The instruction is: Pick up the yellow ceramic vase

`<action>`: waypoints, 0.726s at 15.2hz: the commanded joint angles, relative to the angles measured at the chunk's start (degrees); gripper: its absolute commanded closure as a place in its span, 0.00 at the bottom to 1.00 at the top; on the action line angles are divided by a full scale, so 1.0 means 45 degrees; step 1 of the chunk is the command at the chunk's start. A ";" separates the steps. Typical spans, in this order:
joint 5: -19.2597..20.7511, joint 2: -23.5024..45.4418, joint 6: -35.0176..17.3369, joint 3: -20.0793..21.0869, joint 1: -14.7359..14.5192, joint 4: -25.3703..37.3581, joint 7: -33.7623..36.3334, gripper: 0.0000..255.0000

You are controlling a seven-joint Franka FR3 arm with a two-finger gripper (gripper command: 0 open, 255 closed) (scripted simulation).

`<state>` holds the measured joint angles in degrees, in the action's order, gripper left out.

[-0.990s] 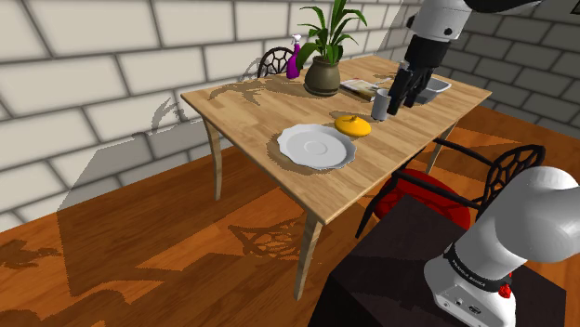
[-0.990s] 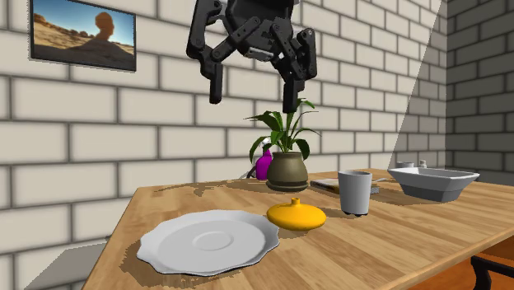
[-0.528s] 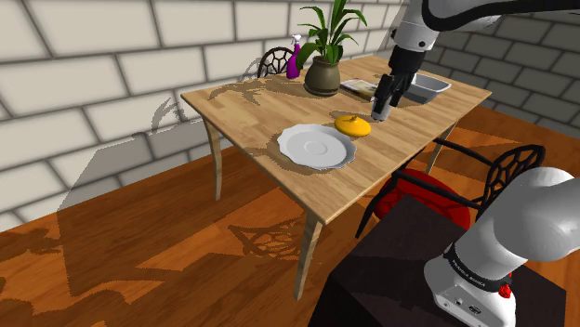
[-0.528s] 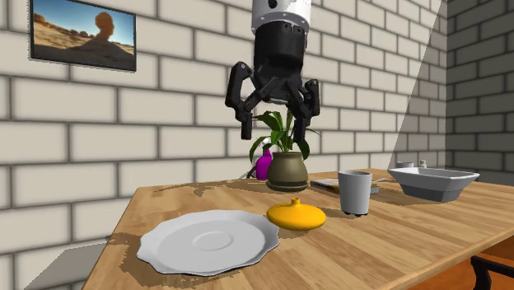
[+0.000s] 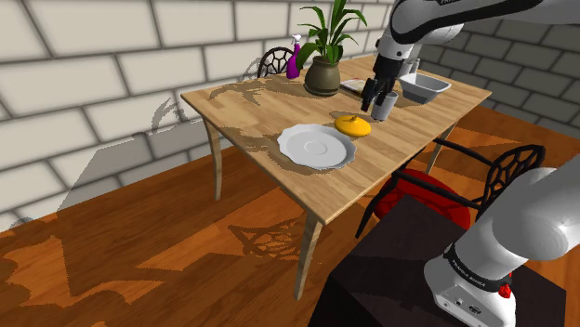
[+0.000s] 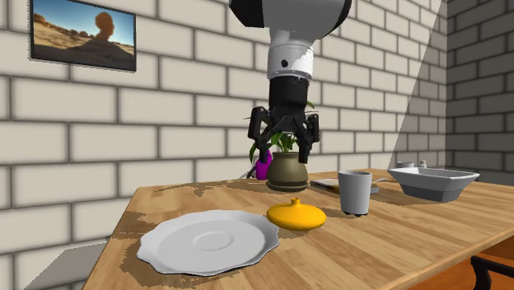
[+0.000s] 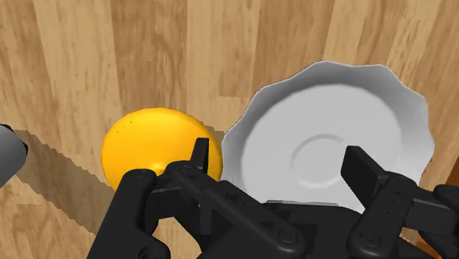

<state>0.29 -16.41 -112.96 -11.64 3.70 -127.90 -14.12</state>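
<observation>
Black jaws spread apart, empty | arm reaching downward over wooden table (image 5: pixel 251 104) | yellow vase (image 6: pixel 296 216) below, untouched

A home dining room: a wooden desk (image 5: pixel 251 107) set with a plate (image 5: pixel 316 147), cup (image 6: pixel 355 191) and potted plant (image 5: pixel 325 56), a red-cushioned chair (image 5: pixel 428 190), a framed picture (image 6: pixel 82 33) on brick walls (image 5: pixel 93 56), wood floor (image 5: pixel 158 251).

Bright, uneven light, with jagged-edged shadows cast across the wooden table (image 5: pixel 251 100) and floor (image 5: pixel 139 237).
</observation>
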 commanded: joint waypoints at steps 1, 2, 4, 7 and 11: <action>-0.0108 0.0858 -0.0345 -0.0299 0.0084 0.0527 -0.0465 0.00; -0.0199 0.1312 -0.0508 -0.0430 0.0119 0.0821 -0.0686 0.00; -0.0424 0.2235 -0.0789 -0.0669 0.0203 0.1458 -0.1135 0.00; -0.0854 0.3653 -0.1098 -0.0962 0.0377 0.2538 -0.1818 0.00; -0.1536 0.5595 -0.1283 -0.1198 0.0742 0.4224 -0.2694 0.00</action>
<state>-5.71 6.17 -118.79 -16.74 6.54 -111.44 -25.10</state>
